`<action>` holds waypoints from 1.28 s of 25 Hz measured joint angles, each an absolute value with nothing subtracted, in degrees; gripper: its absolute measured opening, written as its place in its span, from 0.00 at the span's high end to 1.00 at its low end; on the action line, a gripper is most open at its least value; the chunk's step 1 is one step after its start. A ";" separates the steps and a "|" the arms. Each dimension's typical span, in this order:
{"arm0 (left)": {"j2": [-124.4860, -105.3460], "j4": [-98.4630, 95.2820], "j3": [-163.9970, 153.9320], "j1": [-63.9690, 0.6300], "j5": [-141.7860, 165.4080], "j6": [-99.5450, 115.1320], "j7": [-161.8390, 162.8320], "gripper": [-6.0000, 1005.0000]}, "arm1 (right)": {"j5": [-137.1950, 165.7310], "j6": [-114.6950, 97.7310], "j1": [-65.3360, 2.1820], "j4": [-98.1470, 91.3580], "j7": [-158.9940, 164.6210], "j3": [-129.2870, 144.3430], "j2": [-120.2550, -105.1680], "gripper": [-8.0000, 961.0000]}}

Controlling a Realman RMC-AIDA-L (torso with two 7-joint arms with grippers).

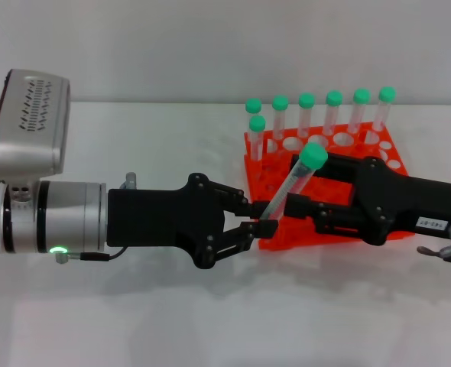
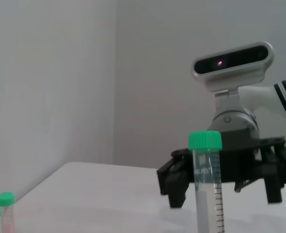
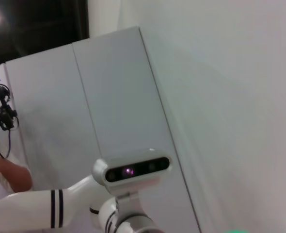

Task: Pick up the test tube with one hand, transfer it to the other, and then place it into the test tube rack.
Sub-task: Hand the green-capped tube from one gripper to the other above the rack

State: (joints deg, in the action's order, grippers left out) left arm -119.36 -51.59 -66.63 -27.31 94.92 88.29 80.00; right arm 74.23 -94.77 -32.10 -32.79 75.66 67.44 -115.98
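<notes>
White table (image 1: 134, 329) carries the test tube rack (image 1: 378, 164), with six capped tubes (image 1: 333, 113) in its far holes. Left claw (image 1: 262, 222) pinches the test tube (image 1: 294, 183) near its tip, cap tilted up for handover. Right claw (image 1: 298, 202), fingers spread, flanks the tube's middle, apparently not yet gripping.

white table (image 1: 172, 321) | seven green-capped tubes (image 1: 333, 111) upright | grey wall (image 1: 210, 46)

A white table (image 1: 134, 321) carries one thing directly — the orange-red test tube rack (image 1: 382, 153) — toward its far right.
</notes>
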 joint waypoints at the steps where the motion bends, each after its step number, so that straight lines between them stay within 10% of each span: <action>1: -119.36 -51.59 -66.66 -27.41 94.92 88.25 80.00 0.79 | 73.68 -94.04 -32.13 -32.76 75.48 68.27 -116.01 0.37; 16: -119.35 -50.01 -66.71 -28.60 94.82 87.71 79.92 0.79 | 70.33 -91.01 -31.42 -32.78 73.96 70.76 -115.74 0.46; 21: -119.35 -49.90 -66.72 -28.67 94.82 87.38 79.82 0.79 | 70.30 -91.12 -31.35 -32.82 73.31 70.79 -115.76 0.70; 32: -119.36 -49.56 -66.75 -29.42 94.95 85.26 80.29 0.79 | 70.07 -90.70 -31.25 -32.70 72.56 70.58 -115.54 0.79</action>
